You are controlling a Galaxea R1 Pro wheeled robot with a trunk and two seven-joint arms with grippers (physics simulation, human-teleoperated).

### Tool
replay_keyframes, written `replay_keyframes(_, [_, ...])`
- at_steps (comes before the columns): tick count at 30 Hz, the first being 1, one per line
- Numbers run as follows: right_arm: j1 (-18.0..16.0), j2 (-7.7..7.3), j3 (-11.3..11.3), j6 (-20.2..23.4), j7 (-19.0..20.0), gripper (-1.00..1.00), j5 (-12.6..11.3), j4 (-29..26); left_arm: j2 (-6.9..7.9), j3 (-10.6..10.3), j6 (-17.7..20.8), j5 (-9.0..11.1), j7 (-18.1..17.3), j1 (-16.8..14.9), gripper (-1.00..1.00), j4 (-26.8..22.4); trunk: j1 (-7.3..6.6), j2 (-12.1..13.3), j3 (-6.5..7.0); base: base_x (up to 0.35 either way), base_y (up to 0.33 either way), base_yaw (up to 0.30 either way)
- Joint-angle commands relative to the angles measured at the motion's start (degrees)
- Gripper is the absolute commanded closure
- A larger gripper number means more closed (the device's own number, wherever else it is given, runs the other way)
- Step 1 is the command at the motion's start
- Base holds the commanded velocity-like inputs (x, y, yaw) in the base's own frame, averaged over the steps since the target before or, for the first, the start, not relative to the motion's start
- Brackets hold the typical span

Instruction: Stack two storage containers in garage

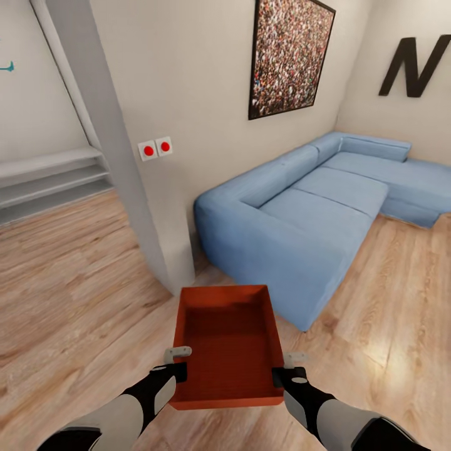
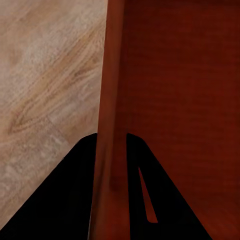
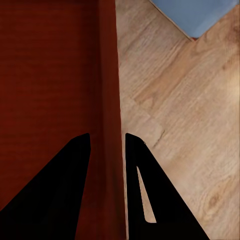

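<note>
- While the robot is carrying one bin [image 1: 227,341] across the wood floor [image 1: 69,282] of the living room, low shelves [image 1: 50,178] are showing at far left and a grey wall corner [image 1: 134,207] is standing just ahead of the bin; two red switches [image 1: 156,148] are sitting on that wall.
- On the near left side, the left claw [image 1: 178,363] is pinching the bin's left wall; the left wrist view is showing that wall [image 2: 111,100] running straight between the two dark fingers [image 2: 65,200], so the claw is narrowed onto it.
- Between the arms, the bin is hanging open side up and empty; its long axis is pointing away from the robot, toward the wall corner; both claws are gripping near the end closest to the robot, so neither arm is nearer than the other and most of the bin is reaching forward beyond the grip.
- On the near right side, the right claw [image 1: 285,369] is pinching the right wall in the same way; the right wrist view is showing that wall [image 3: 109,90] between its fingers [image 3: 55,195], with floor and a corner of blue beyond.
- Further right, the blue sofa [image 1: 313,213] is filling the corner under a framed picture [image 1: 289,56]; the bin's far right corner is coming near the sofa's end, so I judge that any turn toward the garage is calling for room on that side.
</note>
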Motion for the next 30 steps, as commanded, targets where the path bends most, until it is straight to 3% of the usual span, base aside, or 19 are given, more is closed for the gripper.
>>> replay_keyframes(1, [-0.04, 0.02, -0.62, -0.01, 1.16, 1.0, 0.21, -1.64, -0.03, -1.11, 0.31, 1.45, 0.43, 0.03, 1.0, 0.07, 0.0, -0.03, -0.05, 0.0, 0.0, 0.279])
replay_keyframes(6, [-0.04, 0.02, -0.6, -0.01, 1.16, 1.0, 0.21, -1.64, -0.03, -1.11, 0.31, 1.45, 0.43, 0.03, 1.0, 0.1, 0.0, -0.03, -0.05, 0.0, 0.0, 0.149])
replay_keyframes(23, [-0.04, 0.02, -0.6, 0.09, 1.16, 1.0, 0.17, -1.64, -0.01, -1.11, 0.31, 1.45, 0.43, 0.03, 1.0, 0.09, 0.0, -0.03, -0.05, 0.0, 0.0, 0.004])
replay_keyframes(30, [-0.04, 0.02, -0.6, 0.11, 1.1, 1.0, 0.15, -1.64, -0.04, -1.11, 0.31, 1.45, 0.43, 0.03, 1.0, 0.11, 0.0, -0.03, -0.06, 0.0, 0.0, 0.28])
